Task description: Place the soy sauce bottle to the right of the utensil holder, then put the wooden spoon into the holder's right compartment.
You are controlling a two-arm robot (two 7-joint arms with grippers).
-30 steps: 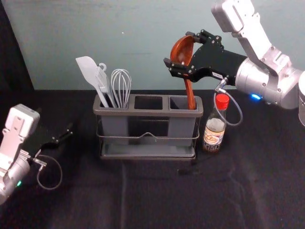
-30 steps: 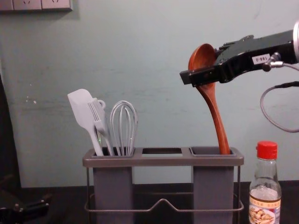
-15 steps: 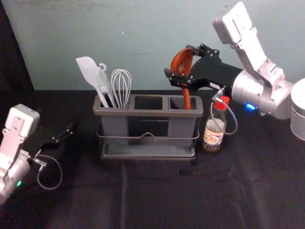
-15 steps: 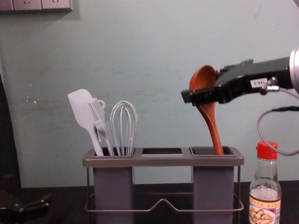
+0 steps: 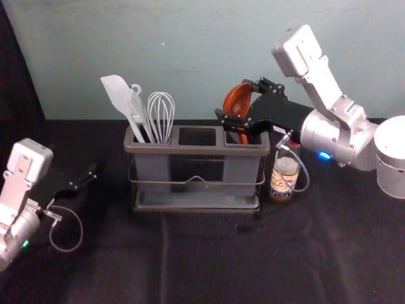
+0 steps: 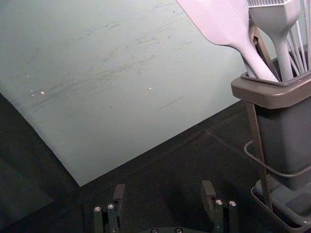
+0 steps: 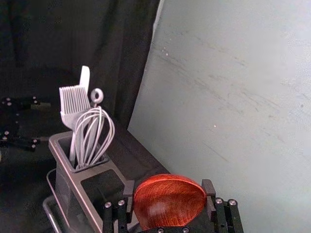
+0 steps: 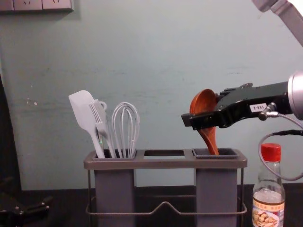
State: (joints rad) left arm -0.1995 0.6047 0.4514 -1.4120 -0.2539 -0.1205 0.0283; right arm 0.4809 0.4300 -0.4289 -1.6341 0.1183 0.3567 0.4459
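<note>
The jaws of my right gripper (image 7: 168, 189) are closed on the bowl of the wooden spoon (image 8: 202, 105), one pad on each side, with the handle pointing down into the right compartment (image 8: 216, 189) of the utensil holder (image 8: 163, 163). The jaws of my left gripper (image 6: 163, 188) stand apart, parked above the bench (image 5: 209, 253) on the holder's left. The soy sauce bottle (image 8: 268, 194) stands upright just beside the holder's right end, so that placement reads as done. Step in hand: seat the spoon. Lower straight down with the handle clear of the compartment walls; if it binds, ease sideways rather than press. Release low, opening evenly so that neither pad flicks the bowl, then retract upward. Caution: my cable (image 8: 259, 149) loops close by the bottle's neck and could snag it. Handling notes: the spoon is glossy red-brown wood with streaked grain; its rounded bowl may roll between flat pads. The bottle is clear glass with a ridged red cap and a printed label. The holder has smooth grey cups, a rounded rim and a thin bent rail (image 8: 165, 203). A flat spatula (image 8: 83, 111), a ribbed brush (image 8: 100, 116) and a looped whisk (image 8: 125, 150) occupy the left compartment (image 8: 115, 189).
</note>
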